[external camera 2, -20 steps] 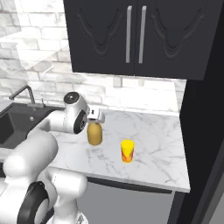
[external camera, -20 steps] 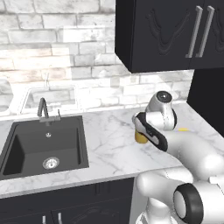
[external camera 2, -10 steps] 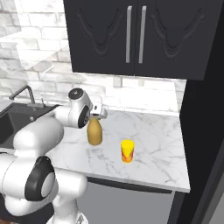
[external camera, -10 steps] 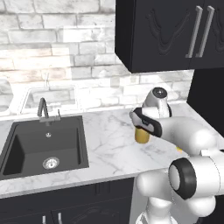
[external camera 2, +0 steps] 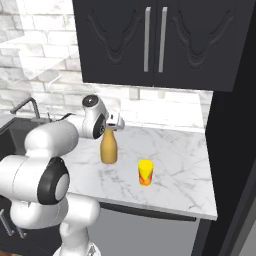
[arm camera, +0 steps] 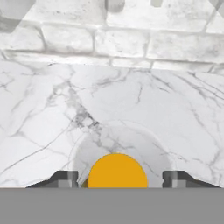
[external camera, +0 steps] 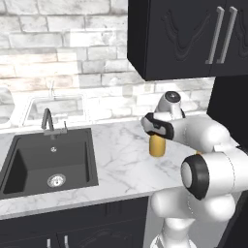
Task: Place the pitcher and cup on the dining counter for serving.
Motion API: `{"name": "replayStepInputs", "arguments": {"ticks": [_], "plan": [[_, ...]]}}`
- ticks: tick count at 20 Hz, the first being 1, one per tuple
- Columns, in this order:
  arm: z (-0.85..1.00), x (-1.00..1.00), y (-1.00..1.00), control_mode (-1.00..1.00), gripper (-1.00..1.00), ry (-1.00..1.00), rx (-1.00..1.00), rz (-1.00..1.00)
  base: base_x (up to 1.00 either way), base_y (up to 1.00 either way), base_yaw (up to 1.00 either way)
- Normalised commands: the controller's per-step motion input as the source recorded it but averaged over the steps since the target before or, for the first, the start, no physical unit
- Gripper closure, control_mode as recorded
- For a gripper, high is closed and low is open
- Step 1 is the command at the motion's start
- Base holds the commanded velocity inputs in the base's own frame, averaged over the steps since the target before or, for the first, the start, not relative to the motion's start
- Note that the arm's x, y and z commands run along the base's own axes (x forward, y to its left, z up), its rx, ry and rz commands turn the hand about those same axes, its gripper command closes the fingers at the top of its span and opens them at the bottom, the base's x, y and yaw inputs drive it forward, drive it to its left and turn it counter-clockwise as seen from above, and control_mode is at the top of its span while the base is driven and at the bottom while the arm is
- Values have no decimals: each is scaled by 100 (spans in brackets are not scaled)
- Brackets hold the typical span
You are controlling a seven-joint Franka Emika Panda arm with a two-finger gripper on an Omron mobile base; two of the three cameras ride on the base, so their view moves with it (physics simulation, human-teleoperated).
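Observation:
The mustard-yellow pitcher (external camera: pixel 157 147) (external camera 2: pixel 109 149) is upright just above the marble counter by the sink. My gripper (external camera: pixel 156 131) (external camera 2: pixel 111 129) hangs over its neck from above. In the hand view the pitcher's round top (arm camera: pixel 117 171) sits between the two fingertips (arm camera: pixel 65 178), with a small gap on each side, but the gripper (arm camera: pixel 117 178) is holding the pitcher. The small yellow cup (external camera 2: pixel 145 173) with red markings stands upright on the same counter, to the pitcher's right and nearer the front edge. The dining counter is out of view.
A black sink (external camera: pixel 48 160) with a faucet (external camera: pixel 47 121) is set into the counter (external camera: pixel 121 164) on the left. Black wall cabinets (external camera 2: pixel 150 40) hang above the hand. A white brick wall (arm camera: pixel 113 43) backs the counter. A tall black panel (external camera 2: pixel 235 150) closes the right end.
The arm's elbow has swung up and forward while the hand rose at the pitcher's neck. The fingers have come closer together. The pitcher has risen slightly; the cup has stayed where it was.

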Motion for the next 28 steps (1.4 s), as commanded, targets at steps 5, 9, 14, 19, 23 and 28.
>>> {"name": "replayStepInputs", "arguments": {"ticks": [5,9,14,19,23,28], "plan": [[-2,1,0,-100,100,0,0,0,0,0,0],[35,-14,0,-100,100,-7,0,0,0,0,0],[80,-39,0,-100,100,-23,0,0,0,0,0],[80,-40,0,-100,100,-26,0,0,0,0,0],[71,-44,0,-100,100,-25,0,0,0,0,0],[53,-72,5,-100,100,-18,0,18,0,0,0]]}}
